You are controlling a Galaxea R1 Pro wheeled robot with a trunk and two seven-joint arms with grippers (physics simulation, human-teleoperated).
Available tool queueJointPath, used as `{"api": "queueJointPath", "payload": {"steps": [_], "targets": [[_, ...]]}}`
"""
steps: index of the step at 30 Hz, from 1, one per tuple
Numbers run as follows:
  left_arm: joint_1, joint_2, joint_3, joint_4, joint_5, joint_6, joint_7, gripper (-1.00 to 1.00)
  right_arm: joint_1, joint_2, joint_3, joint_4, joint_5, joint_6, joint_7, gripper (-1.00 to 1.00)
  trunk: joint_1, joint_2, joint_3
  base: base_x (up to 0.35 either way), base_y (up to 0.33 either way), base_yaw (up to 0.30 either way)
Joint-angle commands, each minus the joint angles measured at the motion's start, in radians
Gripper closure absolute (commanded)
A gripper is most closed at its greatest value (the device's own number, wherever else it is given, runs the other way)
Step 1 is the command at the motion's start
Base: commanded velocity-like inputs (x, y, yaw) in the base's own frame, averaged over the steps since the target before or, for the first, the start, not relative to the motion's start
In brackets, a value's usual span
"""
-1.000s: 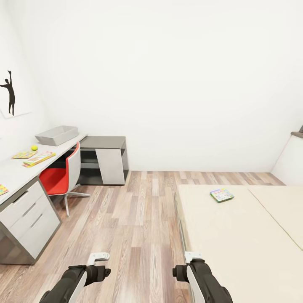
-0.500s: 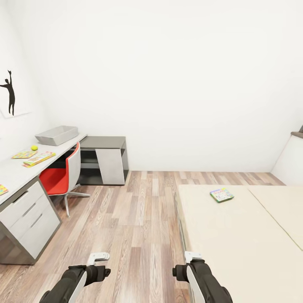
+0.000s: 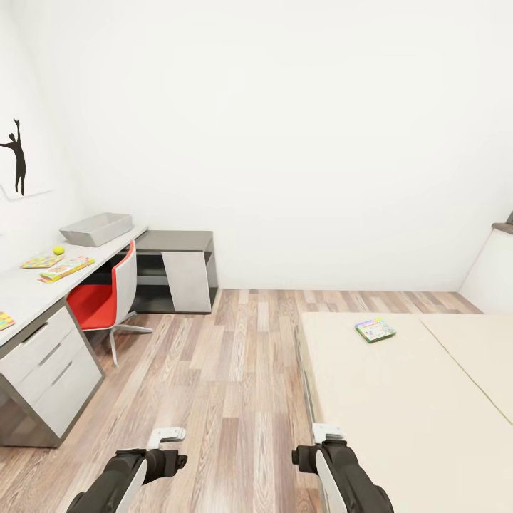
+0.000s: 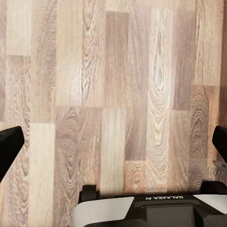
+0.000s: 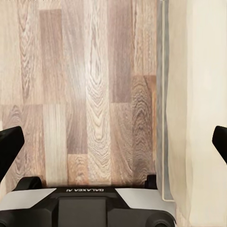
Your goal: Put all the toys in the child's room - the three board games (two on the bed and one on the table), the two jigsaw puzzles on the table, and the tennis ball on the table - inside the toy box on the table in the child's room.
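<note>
The light grey toy box (image 3: 96,229) stands at the far end of the long table (image 3: 25,296). Near it lie the tennis ball (image 3: 58,250), a thin multicoloured jigsaw puzzle (image 3: 40,262) and a yellow-edged board game (image 3: 67,268). The corner of another puzzle (image 3: 4,320) shows at the picture's left edge. On the cream bed (image 3: 399,406) at the right rests a green-bordered board game (image 3: 375,330). My left gripper (image 3: 169,434) (image 4: 113,146) and right gripper (image 3: 326,432) (image 5: 113,142) hang low over the wood floor, both open and holding nothing. The right one is beside the bed's edge.
A red and white swivel chair (image 3: 107,299) is tucked under the table, beside the white drawer unit (image 3: 46,370). A lower dark grey cabinet (image 3: 178,271) stands against the back wall. Wood-plank floor (image 3: 214,370) runs between table and bed.
</note>
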Motion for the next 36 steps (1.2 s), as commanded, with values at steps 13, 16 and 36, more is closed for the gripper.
{"api": "queueJointPath", "payload": {"steps": [13,16,36], "targets": [[-0.001,-0.002,0.003,-0.001,0.002,0.006,-0.003,-1.00,-0.001,0.000,0.000,0.000,-0.004,0.000,-0.006,-1.00,0.001,-0.002,-0.002,0.000,-0.033,0.000],[-0.001,-0.002,0.003,-0.001,0.002,0.006,-0.003,-1.00,-0.001,0.000,0.000,0.000,-0.004,0.000,-0.006,-1.00,0.001,-0.002,-0.002,0.000,-0.081,0.000],[-0.001,-0.002,0.003,-0.001,0.002,0.006,-0.003,-1.00,-0.001,0.000,0.000,0.003,-0.002,-0.040,-0.007,-1.00,0.001,-0.002,-0.002,0.000,-0.041,0.000]]}}
